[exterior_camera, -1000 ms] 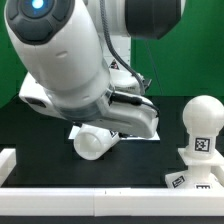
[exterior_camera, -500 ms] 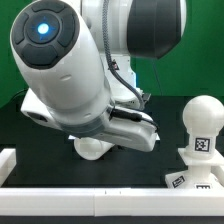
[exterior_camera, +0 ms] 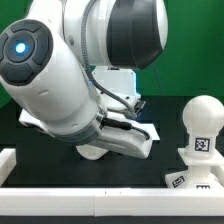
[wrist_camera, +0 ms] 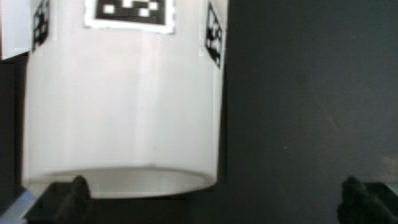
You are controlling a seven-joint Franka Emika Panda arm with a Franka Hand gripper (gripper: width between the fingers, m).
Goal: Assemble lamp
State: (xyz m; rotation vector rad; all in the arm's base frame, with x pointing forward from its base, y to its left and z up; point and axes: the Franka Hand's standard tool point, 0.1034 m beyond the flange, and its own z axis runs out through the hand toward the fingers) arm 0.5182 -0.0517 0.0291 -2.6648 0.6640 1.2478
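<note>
1. Against the earlier exterior frames, the robot arm (exterior_camera: 70, 85) had swung round: its blue-lit joint cap (exterior_camera: 20, 47), once near the top left of the picture, now sat far toward the exterior view's left, and more of the dark upper joint (exterior_camera: 135, 25) showed.
2. The lamp shade (exterior_camera: 93, 151), a second before plainly visible under the wrist as a rounded white shape, was now almost wholly covered by the arm — only a small white patch of it showed on the black table (exterior_camera: 40, 140).
3. The bulb on its base (exterior_camera: 203, 125) stood where it had stood throughout, upright at the exterior view's right, tag facing the camera, well apart from the arm.
4. The arm leaned low over the table, its wrist housing (exterior_camera: 125, 140) close above the surface and directly over the shade.
5. In the wrist view the shade (wrist_camera: 125, 100) filled much of the picture as a white tapered tube lying lengthwise, its open round rim toward the gripper (wrist_camera: 210, 198) and square tags (wrist_camera: 130, 12) at its far end.
6. The gripper stood released — two dark fingertips (wrist_camera: 68, 196) showed wide apart, one just beside the shade's rim and the other clear of it over bare table, gripping nothing.
7. A white rail (exterior_camera: 60, 185) ran along the table's near edge, and the bulb's base had a tagged white foot.
</note>
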